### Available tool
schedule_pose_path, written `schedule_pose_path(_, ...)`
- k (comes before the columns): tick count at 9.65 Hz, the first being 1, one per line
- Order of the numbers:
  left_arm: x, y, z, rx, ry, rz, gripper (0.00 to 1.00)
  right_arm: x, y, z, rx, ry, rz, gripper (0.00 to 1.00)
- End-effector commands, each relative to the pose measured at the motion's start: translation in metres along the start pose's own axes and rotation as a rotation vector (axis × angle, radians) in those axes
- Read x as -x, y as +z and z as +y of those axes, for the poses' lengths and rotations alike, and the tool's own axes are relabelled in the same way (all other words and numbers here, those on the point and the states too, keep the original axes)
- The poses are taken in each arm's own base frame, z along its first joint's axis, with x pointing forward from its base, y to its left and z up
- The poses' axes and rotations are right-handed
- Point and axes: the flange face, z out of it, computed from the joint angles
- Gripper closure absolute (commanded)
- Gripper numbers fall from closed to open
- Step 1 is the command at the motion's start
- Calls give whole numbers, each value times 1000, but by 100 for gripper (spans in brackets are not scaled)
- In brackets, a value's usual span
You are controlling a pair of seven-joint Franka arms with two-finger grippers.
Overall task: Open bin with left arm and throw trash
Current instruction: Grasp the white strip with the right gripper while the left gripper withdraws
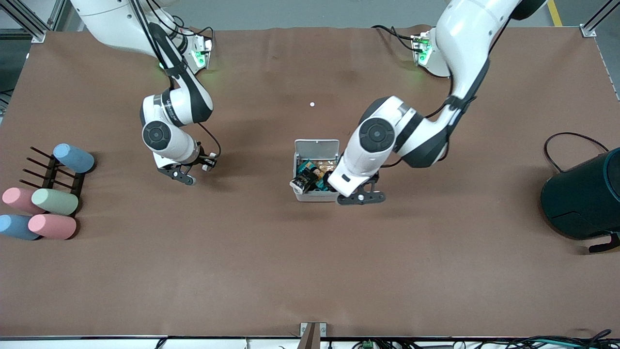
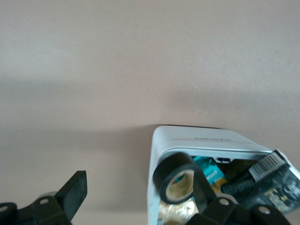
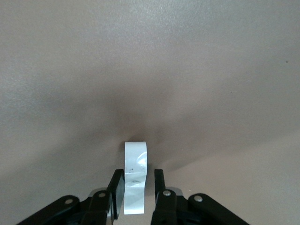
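A small white box stands mid-table with its lid (image 1: 317, 147) swung up, and it holds things such as a black packet (image 1: 302, 183). My left gripper (image 1: 361, 198) hangs at the box's corner toward the left arm's end. In the left wrist view it (image 2: 138, 185) is wide open, and a black tape roll (image 2: 177, 178) sits at the box's rim (image 2: 187, 140) against one finger (image 2: 206, 199). My right gripper (image 1: 186, 175) is low over the table toward the right arm's end. Its jaws (image 3: 139, 176) stand narrow around a small bent white piece (image 3: 136, 173) on the table: one pad touches it, a slim gap shows at the other.
The large dark teal bin (image 1: 581, 198) with a black loop handle stands at the left arm's end. Several pastel cylinders (image 1: 53, 201) and a dark rack (image 1: 51, 172) lie at the right arm's end. A tiny white dot (image 1: 312, 104) lies farther from the front camera than the white box.
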Motion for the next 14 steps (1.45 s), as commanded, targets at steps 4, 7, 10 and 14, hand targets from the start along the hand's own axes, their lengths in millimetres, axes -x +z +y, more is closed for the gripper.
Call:
schedule_pose_path(4, -10, -81, -48, -40, -75, 50, 0, 4, 2, 3, -12, 7, 4, 96)
schedule_pose_path(7, -45, -156, -145, -88, -114, 51, 0, -3, -38, -2, -35, 24, 9, 99)
schedule_pose_path(10, -57, -219, -236, -52, -7, -26, 0, -28, -133, -28, -95, 86, -91, 100)
schedule_pose_path(14, -12, -309, -283, -86, -9, 29, 0, -24, -229, -103, -263, 315, -92, 99)
